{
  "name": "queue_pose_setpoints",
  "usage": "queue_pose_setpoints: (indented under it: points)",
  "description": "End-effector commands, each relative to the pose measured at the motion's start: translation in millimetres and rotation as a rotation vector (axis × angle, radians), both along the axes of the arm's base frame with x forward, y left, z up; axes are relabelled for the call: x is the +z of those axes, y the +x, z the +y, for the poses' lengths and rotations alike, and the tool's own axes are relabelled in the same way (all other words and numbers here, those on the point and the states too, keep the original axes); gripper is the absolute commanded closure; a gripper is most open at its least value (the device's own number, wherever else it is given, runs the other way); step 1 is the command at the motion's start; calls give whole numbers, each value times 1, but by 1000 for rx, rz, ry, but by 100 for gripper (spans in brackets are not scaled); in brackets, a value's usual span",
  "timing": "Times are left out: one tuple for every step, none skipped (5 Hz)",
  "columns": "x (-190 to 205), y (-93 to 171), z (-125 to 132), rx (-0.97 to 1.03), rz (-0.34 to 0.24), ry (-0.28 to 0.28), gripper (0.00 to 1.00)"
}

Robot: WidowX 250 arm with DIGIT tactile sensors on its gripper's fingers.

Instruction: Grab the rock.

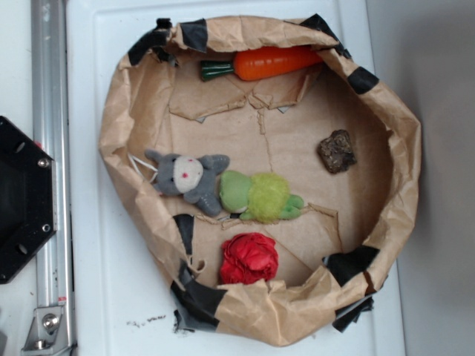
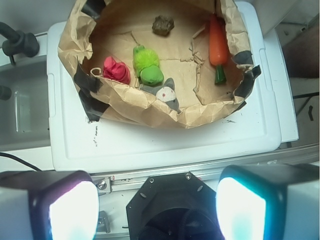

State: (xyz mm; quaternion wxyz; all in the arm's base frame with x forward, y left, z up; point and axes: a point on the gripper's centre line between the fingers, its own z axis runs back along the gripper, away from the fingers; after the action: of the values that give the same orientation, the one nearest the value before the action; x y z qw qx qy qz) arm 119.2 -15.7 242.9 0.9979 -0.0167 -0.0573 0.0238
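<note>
Exterior view: a brown paper nest (image 1: 404, 159), its rolled rim patched with black tape, sits on my white tabletop (image 1: 96, 289). Within it, the rock (image 1: 337, 151) lies at 3 o'clock, alone on the paper floor. An orange carrot (image 1: 276, 62) rests at 12 o'clock, a wrinkly red ball (image 1: 250, 259) at 6 o'clock, and a grey plush toy (image 1: 223, 187) and a green one lie across the centre. My claw is out of sight here.

Wrist view: my claw (image 2: 157, 210) stands open, its two fingers (image 2: 65, 207) wide apart at the bottom edge, well short of the nest. The rock (image 2: 163, 25) lies at 12 o'clock, against the far side, untouched.
</note>
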Motion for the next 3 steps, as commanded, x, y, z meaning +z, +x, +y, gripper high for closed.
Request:
queue_pose_setpoints:
  points:
    - [0, 0, 0, 0, 0, 0, 0]
    - [-21, 18, 4, 192, -69, 19, 0]
    - [-53, 53, 16, 209, -103, 78, 0]
